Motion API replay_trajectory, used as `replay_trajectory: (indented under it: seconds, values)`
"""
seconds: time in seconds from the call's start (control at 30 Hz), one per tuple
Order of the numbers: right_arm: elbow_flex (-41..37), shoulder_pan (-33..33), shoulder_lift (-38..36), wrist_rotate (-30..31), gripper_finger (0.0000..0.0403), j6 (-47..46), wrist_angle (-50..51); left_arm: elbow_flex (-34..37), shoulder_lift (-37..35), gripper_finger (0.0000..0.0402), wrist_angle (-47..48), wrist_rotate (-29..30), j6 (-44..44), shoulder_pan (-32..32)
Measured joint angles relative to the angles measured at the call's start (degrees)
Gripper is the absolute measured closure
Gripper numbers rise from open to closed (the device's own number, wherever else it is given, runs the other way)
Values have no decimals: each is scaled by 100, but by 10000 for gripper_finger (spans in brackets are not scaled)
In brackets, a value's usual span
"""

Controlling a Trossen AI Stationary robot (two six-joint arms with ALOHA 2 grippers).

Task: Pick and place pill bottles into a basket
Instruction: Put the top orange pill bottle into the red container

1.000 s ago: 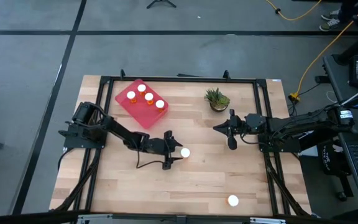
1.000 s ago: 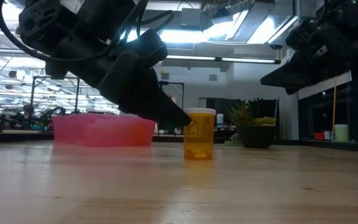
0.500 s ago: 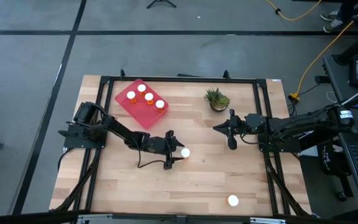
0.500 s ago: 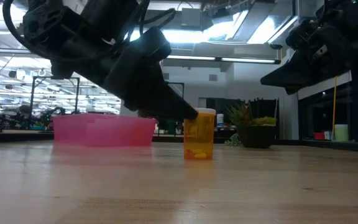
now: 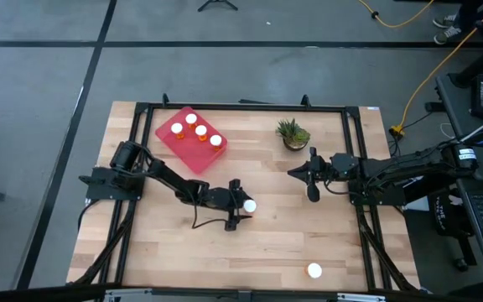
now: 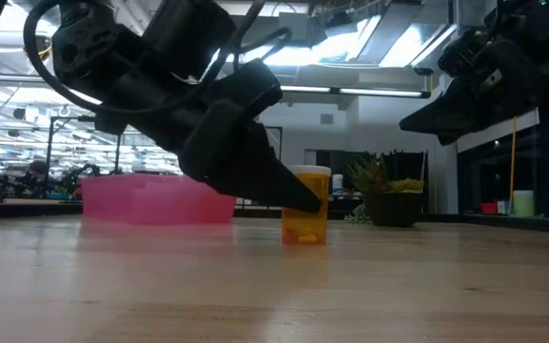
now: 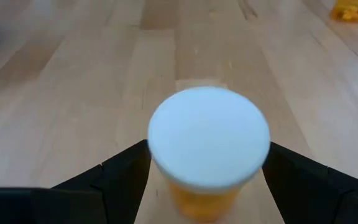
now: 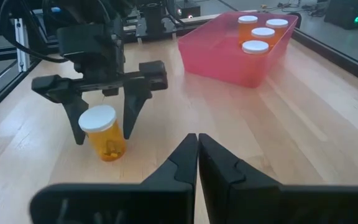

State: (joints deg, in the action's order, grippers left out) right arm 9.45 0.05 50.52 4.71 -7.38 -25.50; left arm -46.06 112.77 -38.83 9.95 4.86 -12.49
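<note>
Orange bottle in play: pill bottle (image 5: pixel 249 205) with a white cap, standing upright on the wooden surface (image 5: pixel 292 243) near the middle of the high view; in the low view (image 6: pixel 306 206) it sits centre frame

Left claw: the left claw (image 5: pixel 242 206) is down around that bottle, fingers spread apart with one on each side of it, not squeezed onto it as far as I can see; the left wrist view shows the white cap (image 7: pixel 209 136) sitting right between the two dark fingers (image 7: pixel 114 180)

Right claw: the right claw (image 5: pixel 310 180) hangs right of centre in the high view, well apart from the bottle, fingers pressed together and holding nothing; in the right wrist view the closed tips (image 8: pixel 197 144) meet at lower centre

Basket: red-pink basket (image 5: pixel 171 147) at the upper left of the surface, turned diagonally; shows up as a pink bin (image 6: pixel 158 199) at left in the low view and at upper right in the right wrist view (image 8: pixel 222 59)

Bottles already in: four white-capped bottles (image 5: pixel 191 119) standing in a loose cluster inside the basket

Stray bottle: one more pill bottle (image 5: pixel 314 270) alone near the lower right edge of the surface, far from both arms

Plant: small green potted plant (image 5: pixel 293 134) at upper centre-right of the high view, just above the right claw in frame; also visible right of the bottle in the low view (image 6: pixel 386 198)
</note>
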Motion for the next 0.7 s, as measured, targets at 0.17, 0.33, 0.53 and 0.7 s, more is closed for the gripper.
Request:
replay_trajectory:
  seconds: [0.17, 0.33, 0.53, 0.7]
  values:
    - [0, 0, 0, -12, 384, -2, 2, 2, -43, 110, 69, 2, -9, 17]
    - [0, 0, 0, -21, 384, -4, 4, 2, -280, 110, 385, 12, 3, 22]
    - [-2, 0, 0, -20, 384, -6, 7, 2, -341, 110, 461, 44, 31, 22]
    - [-2, 0, 0, -21, 384, -8, 7, 2, -341, 116, 439, 46, -11, 22]
